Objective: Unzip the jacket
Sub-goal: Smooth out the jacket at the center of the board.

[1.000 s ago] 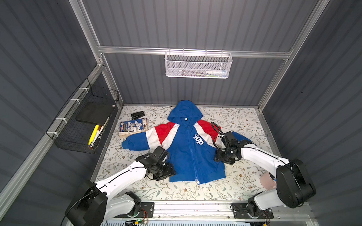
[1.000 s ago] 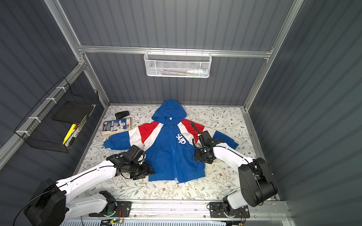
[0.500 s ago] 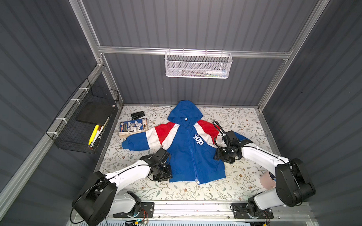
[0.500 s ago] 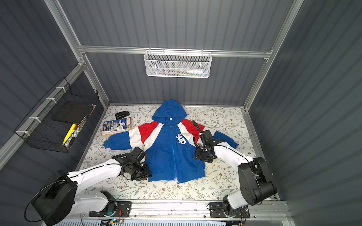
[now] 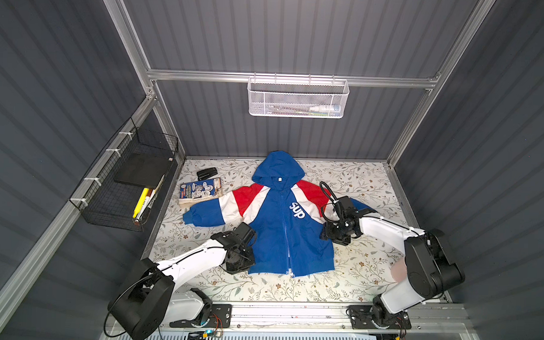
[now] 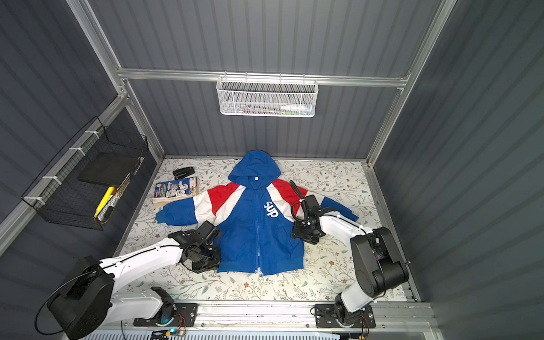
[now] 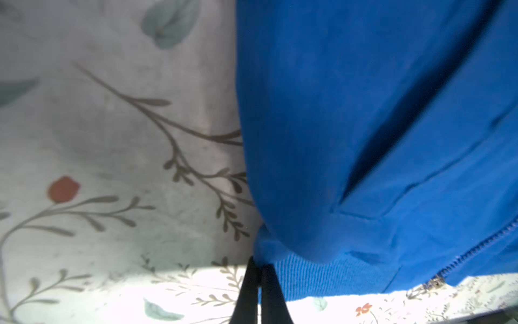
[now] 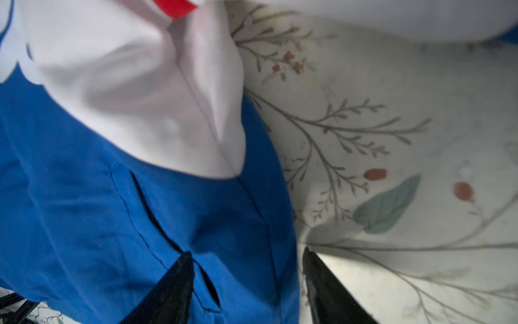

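My left gripper (image 7: 259, 269) has just clamped the jacket (image 5: 281, 233) at frame bottom, anchoring it; right gripper (image 8: 246, 252) gapes, empty.

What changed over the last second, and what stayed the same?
The left gripper settled at the lower hem corner of the jacket and closed on it. The right gripper stays open astride the jacket's side edge. The jacket still lies flat and zipped.
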